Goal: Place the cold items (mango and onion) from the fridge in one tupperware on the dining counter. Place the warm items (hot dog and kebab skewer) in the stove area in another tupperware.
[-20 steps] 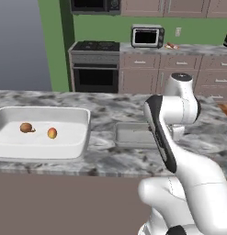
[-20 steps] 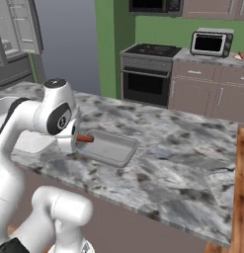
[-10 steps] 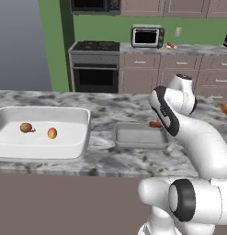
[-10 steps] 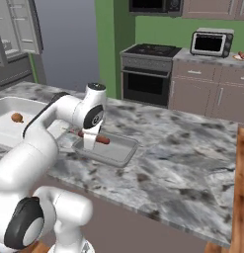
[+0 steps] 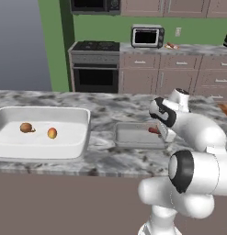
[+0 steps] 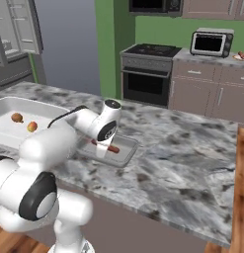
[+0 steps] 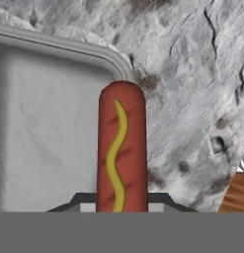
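Gripper (image 7: 121,206) clamping the hot dog (image 7: 121,148), now swung over the near right corner of the small tupperware (image 5: 133,136) on the dining counter (image 5: 105,158); nearing release. Mango (image 5: 52,133) and onion (image 5: 26,127) sitting in the large tupperware (image 5: 82,133).

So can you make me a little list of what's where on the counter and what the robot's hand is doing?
hand: gripper shut on the hot dog
hot dog place: over the small tray's right edge
small tray: nothing lying in it yet
big white tub: on the counter, left of the small tray
in the tub: onion and mango, side by side, apart
behind: stove, toaster oven
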